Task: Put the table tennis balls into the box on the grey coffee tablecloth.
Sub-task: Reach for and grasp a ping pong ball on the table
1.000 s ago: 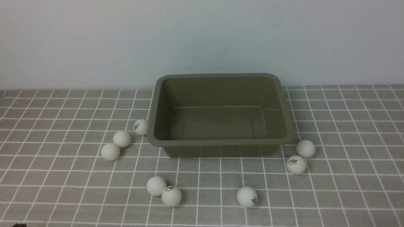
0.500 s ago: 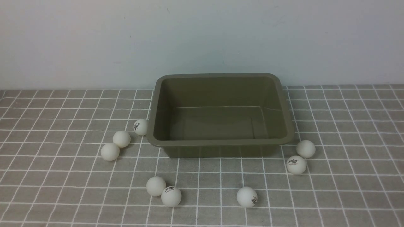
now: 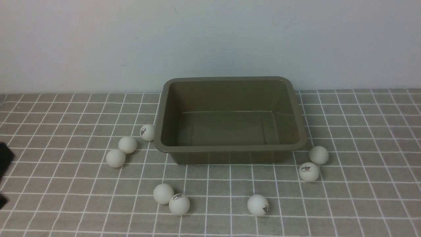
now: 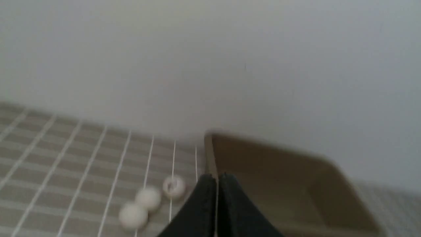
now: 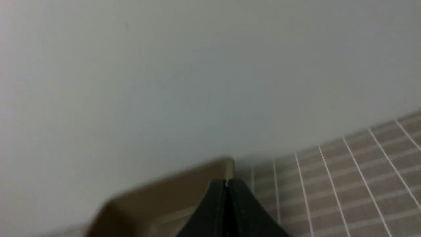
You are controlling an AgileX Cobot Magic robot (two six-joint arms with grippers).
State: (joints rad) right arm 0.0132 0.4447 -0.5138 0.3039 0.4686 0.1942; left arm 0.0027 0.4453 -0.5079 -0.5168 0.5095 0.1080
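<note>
Box: olive, rolled rim, at tabletop's far edge; eight white balls scattered nearside; left jaws, right jaws pressed together.

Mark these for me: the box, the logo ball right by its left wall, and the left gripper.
box [image 3: 230, 148], front view, on its near rim.
logo ball [image 3: 147, 132], front view, centre of the ball.
left gripper [image 4: 217, 177], left wrist view, between the closed fingertips.
</note>
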